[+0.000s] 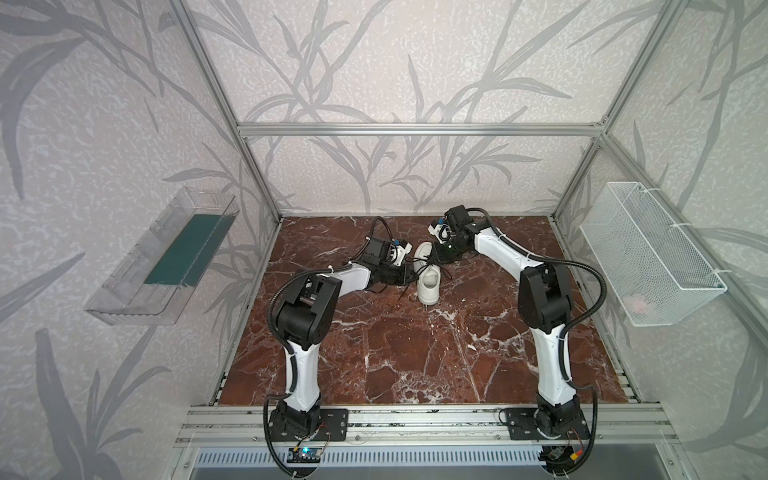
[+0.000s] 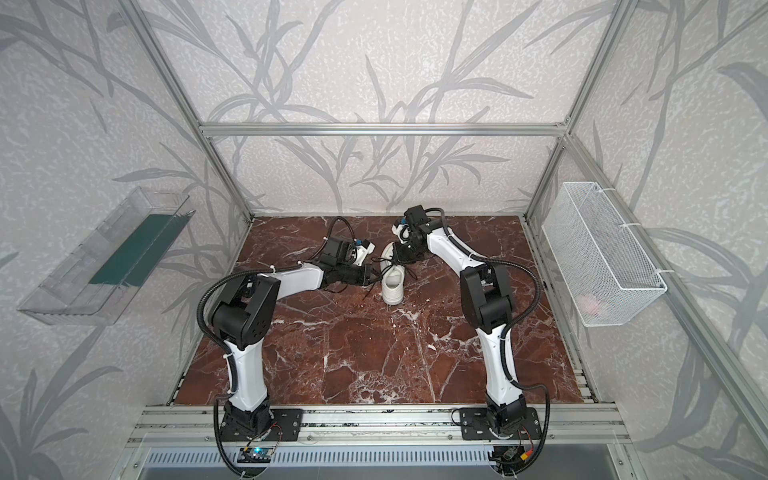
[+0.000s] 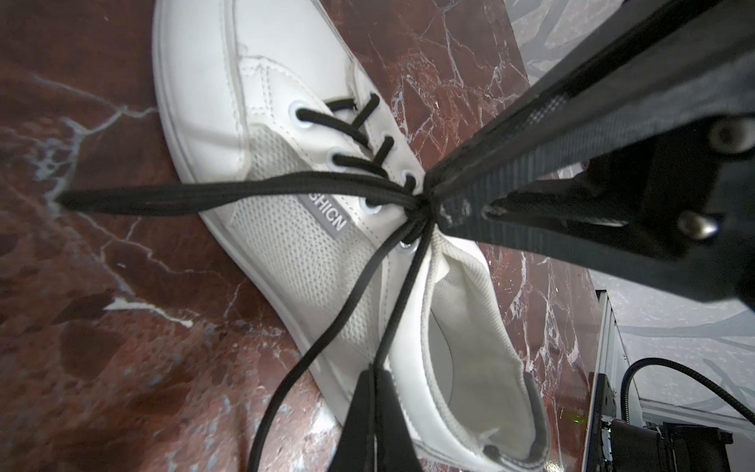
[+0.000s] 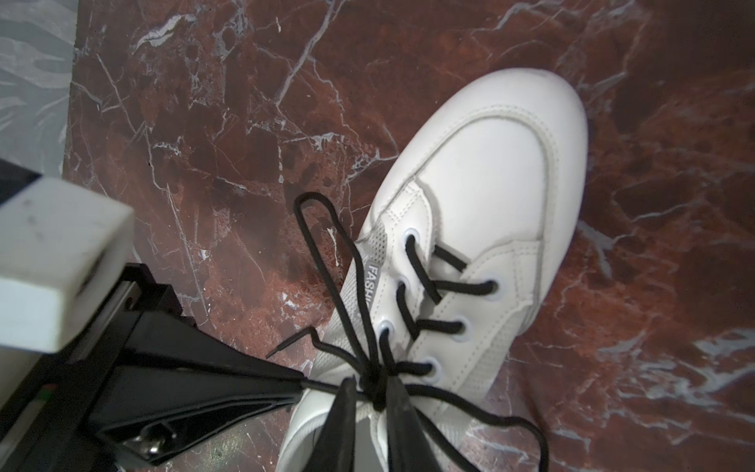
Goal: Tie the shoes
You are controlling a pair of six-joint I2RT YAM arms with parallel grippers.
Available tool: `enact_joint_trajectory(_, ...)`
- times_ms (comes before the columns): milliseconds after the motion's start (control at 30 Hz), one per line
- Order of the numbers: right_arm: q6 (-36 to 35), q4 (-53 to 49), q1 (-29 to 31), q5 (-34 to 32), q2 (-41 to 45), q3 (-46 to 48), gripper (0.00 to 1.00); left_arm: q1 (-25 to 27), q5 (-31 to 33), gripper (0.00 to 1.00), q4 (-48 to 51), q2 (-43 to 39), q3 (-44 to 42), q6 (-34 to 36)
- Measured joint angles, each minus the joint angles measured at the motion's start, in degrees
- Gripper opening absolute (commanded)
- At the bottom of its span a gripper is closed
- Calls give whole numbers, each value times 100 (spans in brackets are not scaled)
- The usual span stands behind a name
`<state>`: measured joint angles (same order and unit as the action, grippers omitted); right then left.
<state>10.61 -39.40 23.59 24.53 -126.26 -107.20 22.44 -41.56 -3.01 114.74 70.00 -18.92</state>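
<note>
- The single white low-top sneaker [image 1: 428, 278] with a white sole and thin black laces [image 4: 378, 367] is sitting on the red-brown marble-patterned tabletop [image 1: 415, 357], directly between the two black gripper tips, heel towards the arm bases and toe pointing away.
- The left gripper [image 3: 374, 370] is sitting clamped tight, its fingers pinching a black lace strand that is running taut from the knot area down to the fingertips.
- The right gripper [image 4: 369, 390] is straddling the lace crossing at the top eyelets; its jaws are standing narrow around the bunched strands, but whether they are truly pinching them I cannot tell.
- The relation that matters: the knot is lying right at the right gripper's fingertips, and just ahead of the left ones, along the held strand; the shoe's long axis is running crosswise to the line joining the two grippers, so I judge that pulling apart sideways would be tightening the knot.
- Both arms are working near the tongue; the right is sitting nearer the crossing.
- One loop [image 4: 316, 212] is sticking out from the knot in the air, over the shoe's left side.
- A grey side tag [image 4: 372, 282] is reading "FASHI…" in the right wrist view and "…SHICN" in the left wrist view; the full word is partly covered by laces.
</note>
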Motion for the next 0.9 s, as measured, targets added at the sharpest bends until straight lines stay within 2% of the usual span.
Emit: enact_joint_trajectory(900,-105,-35,79,-291,-20,0,12,-127,125,0,199,-291,-260,140)
